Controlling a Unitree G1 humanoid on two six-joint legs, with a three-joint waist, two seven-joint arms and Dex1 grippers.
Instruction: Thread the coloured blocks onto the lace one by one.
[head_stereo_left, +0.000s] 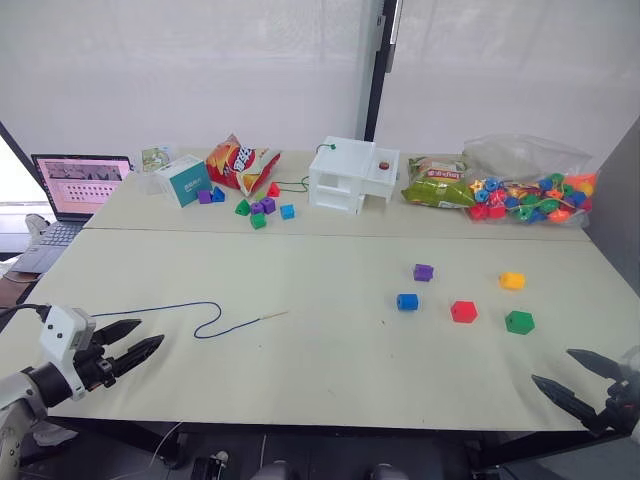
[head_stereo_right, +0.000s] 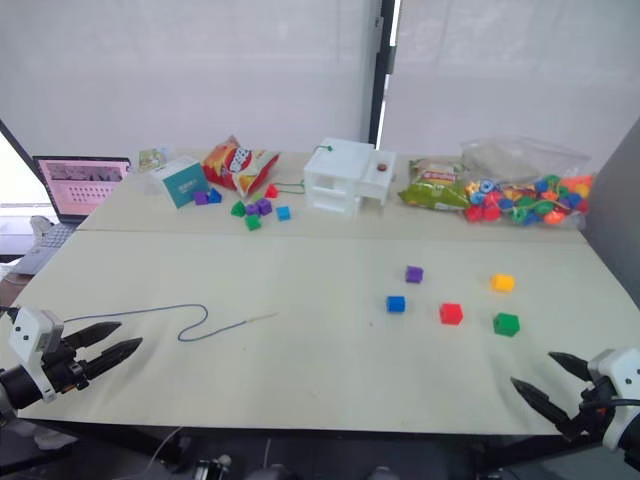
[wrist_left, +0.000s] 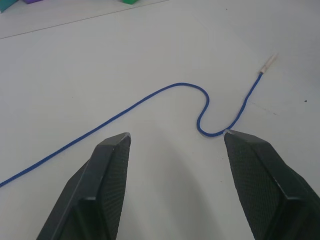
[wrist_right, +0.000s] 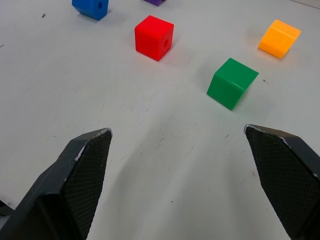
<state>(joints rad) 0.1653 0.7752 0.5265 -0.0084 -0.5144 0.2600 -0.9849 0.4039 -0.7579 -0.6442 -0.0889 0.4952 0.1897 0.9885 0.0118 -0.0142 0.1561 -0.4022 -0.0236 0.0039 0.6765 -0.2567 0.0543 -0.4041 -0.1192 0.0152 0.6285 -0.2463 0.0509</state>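
Lace (head_stereo_left: 205, 322) lies loose on table (head_stereo_left: 330, 370) at 9 o'clock, tip (head_stereo_left: 275, 315) toward centre | blocks (head_stereo_left: 464, 311) scattered at 3 o'clock | left gripper (head_stereo_left: 128, 342) partly open, empty, near lace | right gripper (head_stereo_left: 578, 380) spread wide, empty, near green block (wrist_right: 231, 82)

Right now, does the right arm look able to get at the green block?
Probably yes. The right end effector is open and the green block lies just ahead on bare table, with nothing between them; the red block sits apart.

Glossy plastic red block (wrist_right: 154, 37), matt table (wrist_right: 150, 140)
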